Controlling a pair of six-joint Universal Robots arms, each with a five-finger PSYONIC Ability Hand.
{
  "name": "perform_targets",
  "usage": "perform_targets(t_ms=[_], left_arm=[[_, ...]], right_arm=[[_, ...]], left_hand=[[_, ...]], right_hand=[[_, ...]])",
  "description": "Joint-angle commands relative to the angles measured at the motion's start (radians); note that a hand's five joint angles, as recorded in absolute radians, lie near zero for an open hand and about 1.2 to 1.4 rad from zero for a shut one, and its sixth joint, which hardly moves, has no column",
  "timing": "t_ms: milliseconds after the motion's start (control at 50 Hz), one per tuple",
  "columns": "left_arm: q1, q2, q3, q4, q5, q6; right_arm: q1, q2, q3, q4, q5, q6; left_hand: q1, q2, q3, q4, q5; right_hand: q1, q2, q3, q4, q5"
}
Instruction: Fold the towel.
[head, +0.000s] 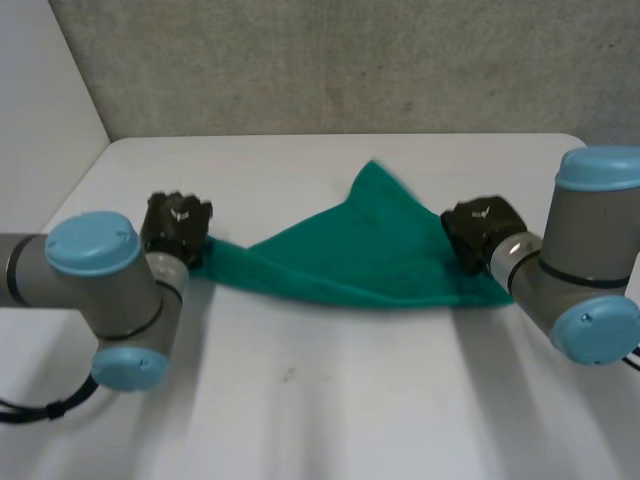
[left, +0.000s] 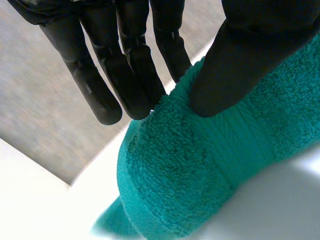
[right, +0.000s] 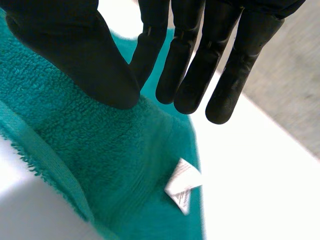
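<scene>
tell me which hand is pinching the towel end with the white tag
The right hand: it pinches the green towel at the end where the white tag sits near its thumb. The left hand pinches the opposite end.

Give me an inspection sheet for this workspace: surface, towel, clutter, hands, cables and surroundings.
Surface: white table, one small dark speck near the front.
Job's things: green terry towel, stretched between both hands, one corner peaking toward the wall; small white label near the right hand's end.
Clutter: nothing seen.
Hands: left hand pinches the towel's left end between thumb and straight fingers; right hand pinches the right end likewise.
Cables: nothing seen on the towel.
Surroundings: grey speckled wall behind the table.
</scene>
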Motion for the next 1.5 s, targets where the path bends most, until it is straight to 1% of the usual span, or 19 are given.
perform_targets(t_ms=[20, 40, 120, 220, 340, 400, 460, 480, 500, 580, 640, 720, 860, 880, 960, 1040, 1100, 1280, 1500], left_arm=[[-0.014, 0.138, -0.128, -0.078, 0.003, 0.002], [-0.012, 0.179, -0.144, -0.106, 0.004, 0.002], [-0.012, 0.259, -0.152, -0.178, 0.014, -0.001], [-0.007, 0.31, -0.128, -0.256, 0.067, -0.001], [-0.003, 0.298, -0.019, -0.346, 0.173, -0.015], [0.006, 0.266, 0.038, -0.403, 0.176, -0.033], [0.008, 0.171, 0.124, -0.5, 0.169, -0.076], [0.008, 0.171, 0.124, -0.5, 0.169, -0.076], [0.008, 0.124, 0.174, -0.594, 0.156, -0.111], [0.011, 0.099, 0.197, -0.74, 0.153, -0.149], [0.016, 0.105, 0.182, -0.772, 0.155, -0.157], [0.025, 0.131, 0.119, -0.767, 0.153, -0.159], [0.032, 0.25, -0.037, -0.653, 0.156, -0.157], [0.035, 0.287, -0.106, -0.584, 0.156, -0.157], [0.049, 0.329, -0.216, -0.462, 0.155, -0.14], [0.083, 0.338, -0.29, -0.396, 0.161, -0.139], [0.108, 0.338, -0.315, -0.39, 0.163, -0.139], [0.189, 0.335, -0.388, -0.321, 0.19, -0.032], [0.206, 0.324, -0.399, -0.302, 0.216, -0.025]], right_arm=[[-0.01, -0.035, 0.048, 0.003, 0.001, 0.001], [-0.01, -0.044, 0.056, 0.003, 0.001, 0.001], [-0.01, -0.081, 0.091, -0.001, -0.007, 0.002], [-0.01, -0.109, 0.136, -0.004, -0.039, 0.001], [-0.01, -0.124, 0.176, -0.004, -0.065, -0.004], [-0.012, -0.133, 0.182, -0.004, -0.067, -0.01], [-0.012, -0.135, 0.186, -0.004, -0.067, -0.021], [-0.012, -0.135, 0.186, -0.004, -0.067, -0.022], [-0.013, -0.135, 0.189, -0.004, -0.067, -0.025], [-0.02, -0.132, 0.194, -0.004, -0.067, -0.025], [-0.036, -0.132, 0.2, -0.006, -0.068, -0.025], [-0.047, -0.13, 0.206, -0.011, -0.076, -0.025], [-0.047, -0.132, 0.211, -0.011, -0.081, -0.025], [-0.047, -0.132, 0.212, -0.011, -0.081, -0.024], [-0.047, -0.132, 0.216, -0.011, -0.081, -0.025], [-0.047, -0.132, 0.219, -0.011, -0.081, -0.025], [-0.049, -0.132, 0.219, -0.012, -0.081, -0.025], [-0.047, -0.132, 0.222, -0.02, -0.081, -0.025], [-0.047, -0.132, 0.226, -0.027, -0.081, -0.025]], left_hand=[[-0.16, -0.251, -0.246, -0.249, -0.181], [-0.289, -0.38, -0.375, -0.378, -0.31], [-0.46, -0.551, -0.546, -0.549, -0.481], [-0.566, -0.657, -0.652, -0.655, -0.587], [-0.56, -0.652, -0.646, -0.65, -0.581], [-0.554, -0.646, -0.64, -0.644, -0.575], [-0.54, -0.631, -0.626, -0.629, -0.561], [-0.54, -0.631, -0.625, -0.629, -0.561], [-0.534, -0.625, -0.62, -0.623, -0.555], [-0.516, -0.607, -0.602, -0.605, -0.537], [-0.516, -0.607, -0.602, -0.605, -0.537], [-0.516, -0.607, -0.602, -0.605, -0.537], [-0.505, -0.596, -0.59, -0.594, -0.526], [-0.487, -0.578, -0.573, -0.576, -0.508], [-0.49, -0.581, -0.576, -0.579, -0.511], [-0.493, -0.584, -0.578, -0.582, -0.514], [-0.493, -0.584, -0.578, -0.582, -0.514], [-0.522, -0.613, -0.608, -0.611, -0.543], [-0.51, -0.602, -0.596, -0.6, -0.531]], right_hand=[[0.427, 0.231, 0.215, 0.204, 0.23], [0.427, 0.231, 0.215, 0.204, 0.23], [0.427, 0.231, 0.215, 0.204, 0.23], [0.427, 0.231, 0.215, 0.204, 0.23], [0.427, 0.231, 0.215, 0.204, 0.23], [0.427, 0.231, 0.215, 0.204, 0.23], [0.427, 0.231, 0.215, 0.204, 0.23], [0.427, 0.231, 0.215, 0.204, 0.23], [0.427, 0.231, 0.215, 0.204, 0.23], [0.427, 0.231, 0.215, 0.204, 0.23], [0.427, 0.231, 0.215, 0.204, 0.23], [0.427, 0.231, 0.215, 0.204, 0.23], [0.427, 0.231, 0.215, 0.204, 0.23], [0.427, 0.231, 0.215, 0.204, 0.23], [0.427, 0.231, 0.215, 0.204, 0.23], [0.427, 0.231, 0.215, 0.204, 0.23], [0.427, 0.231, 0.215, 0.204, 0.23], [0.427, 0.231, 0.215, 0.204, 0.23], [0.427, 0.231, 0.215, 0.204, 0.23]])
